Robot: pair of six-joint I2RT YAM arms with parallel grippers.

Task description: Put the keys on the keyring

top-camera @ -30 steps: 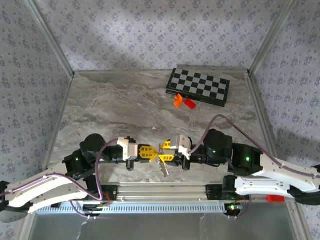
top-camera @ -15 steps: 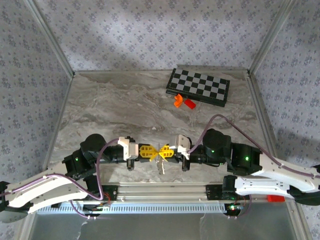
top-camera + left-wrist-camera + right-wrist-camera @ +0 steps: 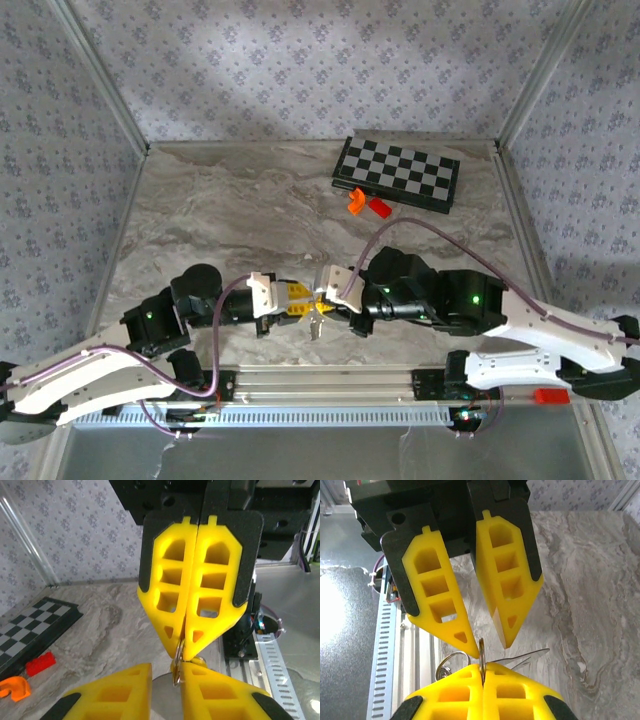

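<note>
Your grey marbled tabletop [image 3: 230,210] is boxed in by walls [image 3: 300,60] papered in a small pale floral print. Metal posts [image 3: 100,72] rise at its back corners, under soft, even light.

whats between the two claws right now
The keyring: the shut right claw pinches it, its edge reaching between the left claw's parted fingers, seen in the right wrist view.

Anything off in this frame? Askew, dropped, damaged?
Nothing damaged or dropped. The keyring is pinched edge-on in the shut right gripper, the left gripper open at it. Only oddity: the chessboard lies skewed, an orange piece and a red piece loose beside it.
</note>
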